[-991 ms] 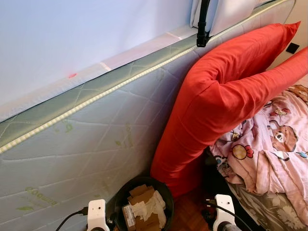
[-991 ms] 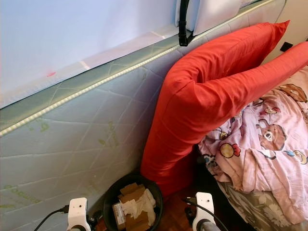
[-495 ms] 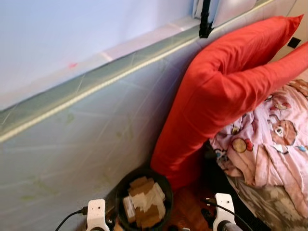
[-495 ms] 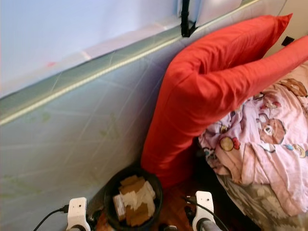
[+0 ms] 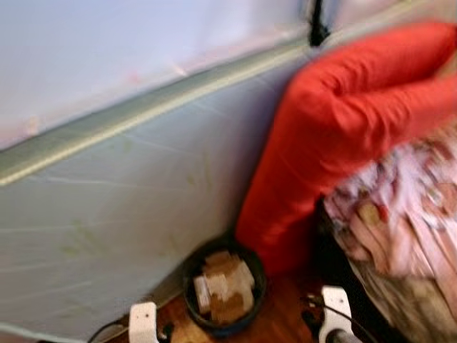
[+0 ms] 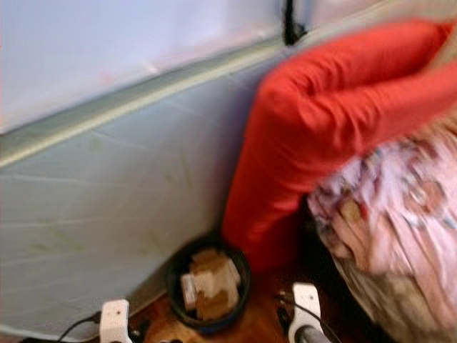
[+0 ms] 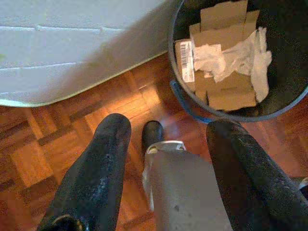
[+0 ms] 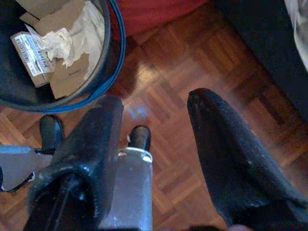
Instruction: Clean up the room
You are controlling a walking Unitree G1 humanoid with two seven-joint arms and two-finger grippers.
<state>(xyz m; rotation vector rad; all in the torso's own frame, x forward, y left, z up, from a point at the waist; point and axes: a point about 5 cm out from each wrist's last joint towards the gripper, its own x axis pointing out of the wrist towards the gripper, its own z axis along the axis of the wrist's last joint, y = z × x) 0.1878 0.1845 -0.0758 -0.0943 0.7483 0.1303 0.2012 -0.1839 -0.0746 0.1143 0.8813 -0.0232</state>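
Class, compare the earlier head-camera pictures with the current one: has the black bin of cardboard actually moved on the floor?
No. The bin sits against the mattress and below the red pillow, as before. The whole picture shifted together, so the camera moved.

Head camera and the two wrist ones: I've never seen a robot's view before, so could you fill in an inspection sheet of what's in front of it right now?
Surface: parquet floor, bare wood around the bin.
Job's things: black waste bin on the floor, holding torn cardboard and crumpled paper.
Clutter: red pillow leaning on an upended mattress, its lower end beside the bin; pink patterned blanket bunched on the bed.
Grippers: left gripper open, holding nothing, above the floor near the bin; right gripper open, holding nothing, likewise.
Cables: a thin black one at each wrist.
Surroundings: pale wall behind the mattress; head views blurred.
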